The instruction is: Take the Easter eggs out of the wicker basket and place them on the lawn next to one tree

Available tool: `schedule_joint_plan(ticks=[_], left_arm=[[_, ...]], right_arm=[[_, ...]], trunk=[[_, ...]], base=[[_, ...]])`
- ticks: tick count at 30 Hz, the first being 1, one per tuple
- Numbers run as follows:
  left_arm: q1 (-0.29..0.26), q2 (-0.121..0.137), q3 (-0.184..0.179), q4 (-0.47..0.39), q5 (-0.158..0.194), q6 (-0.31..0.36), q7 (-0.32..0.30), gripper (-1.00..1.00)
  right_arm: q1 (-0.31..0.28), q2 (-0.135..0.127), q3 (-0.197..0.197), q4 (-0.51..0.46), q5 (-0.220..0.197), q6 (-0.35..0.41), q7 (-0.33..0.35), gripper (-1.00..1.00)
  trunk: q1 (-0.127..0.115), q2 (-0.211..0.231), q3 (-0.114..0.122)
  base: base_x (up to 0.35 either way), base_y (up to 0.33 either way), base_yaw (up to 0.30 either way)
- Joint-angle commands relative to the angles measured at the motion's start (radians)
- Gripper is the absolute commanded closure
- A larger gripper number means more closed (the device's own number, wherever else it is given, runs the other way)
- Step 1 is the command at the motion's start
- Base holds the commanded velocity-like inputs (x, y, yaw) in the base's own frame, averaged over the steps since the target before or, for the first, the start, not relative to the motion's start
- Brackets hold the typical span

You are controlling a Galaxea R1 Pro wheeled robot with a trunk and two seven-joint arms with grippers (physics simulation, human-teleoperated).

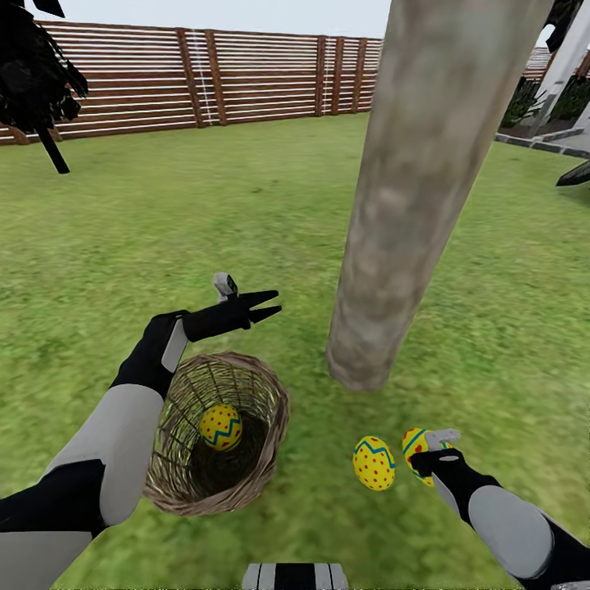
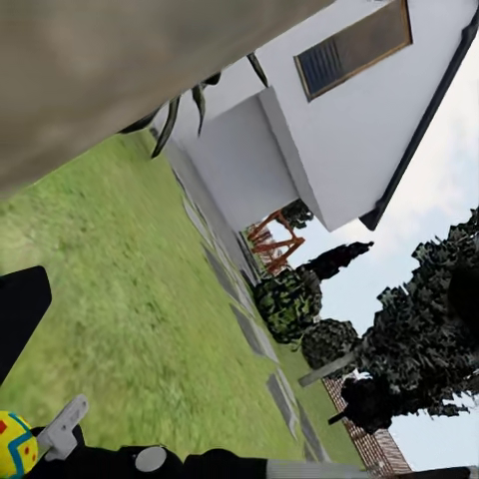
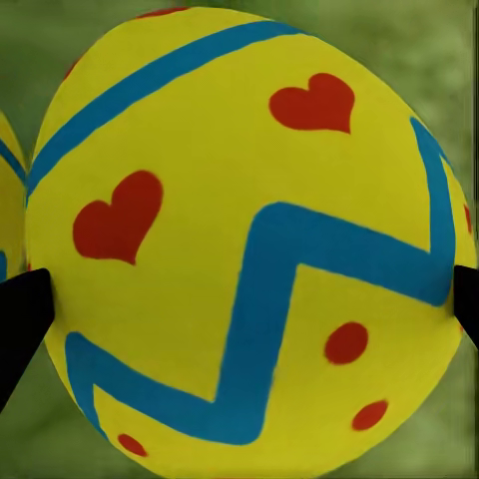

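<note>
One Easter egg (image 1: 220,427) lies inside the wicker basket (image 1: 270,410) on the lawn (image 1: 205,213). My left gripper (image 1: 266,305) hovers open and empty just beyond the basket's far rim; one of its fingers (image 2: 20,319) shows in the left wrist view. A second egg (image 1: 374,463) rests on the grass in front of the thick pale tree (image 1: 410,205). Right beside it, a third egg (image 1: 416,443) (image 3: 249,230) sits between my right gripper (image 1: 424,460) (image 3: 239,314) fingers, which touch it on both sides. That egg (image 2: 14,445) appears in the left wrist view too.
A brown slat fence (image 1: 246,78) closes the far side of the lawn. A thin dark-foliage tree (image 1: 37,74) stands at the back left. A white house (image 2: 339,130) with a stone path (image 2: 249,329) and bushes (image 2: 289,299) lies off to the right.
</note>
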Motion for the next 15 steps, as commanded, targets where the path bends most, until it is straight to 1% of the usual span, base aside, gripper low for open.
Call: schedule_joint_plan(ticks=[1, 9, 11, 13, 15], left_arm=[[-0.001, -0.001, 0.003, 0.0, -0.002, 0.009, -0.003, -1.0], [-0.001, 0.0, 0.003, 0.0, 0.0, 0.004, -0.006, -1.0], [0.0, 0.001, 0.004, 0.001, 0.001, 0.001, -0.01, -1.0], [0.0, 0.014, 0.008, 0.006, 0.004, -0.001, -0.011, -1.0], [0.0, 0.02, 0.01, 0.009, 0.006, -0.003, -0.012, -1.0]], right_arm=[[-0.004, 0.0, -0.005, 0.0, 0.008, 0.004, -0.004, 1.0], [-0.01, 0.001, -0.006, 0.0, 0.007, -0.004, -0.005, 1.0], [-0.01, 0.001, -0.006, 0.0, 0.007, -0.005, -0.005, 1.0], [-0.01, 0.002, -0.005, 0.0, 0.007, -0.005, -0.005, 1.0], [-0.01, 0.002, -0.005, 0.0, 0.007, -0.005, -0.005, 1.0]], trunk=[[0.0, -0.001, -0.005], [0.004, -0.002, -0.036], [0.004, -0.002, -0.036], [0.004, -0.002, -0.036], [0.004, -0.002, -0.036]], base=[[0.0, 0.0, 0.0], [0.0, 0.0, 0.0], [0.0, 0.0, 0.0], [0.0, 0.0, 0.0], [0.011, 0.0, 0.0]])
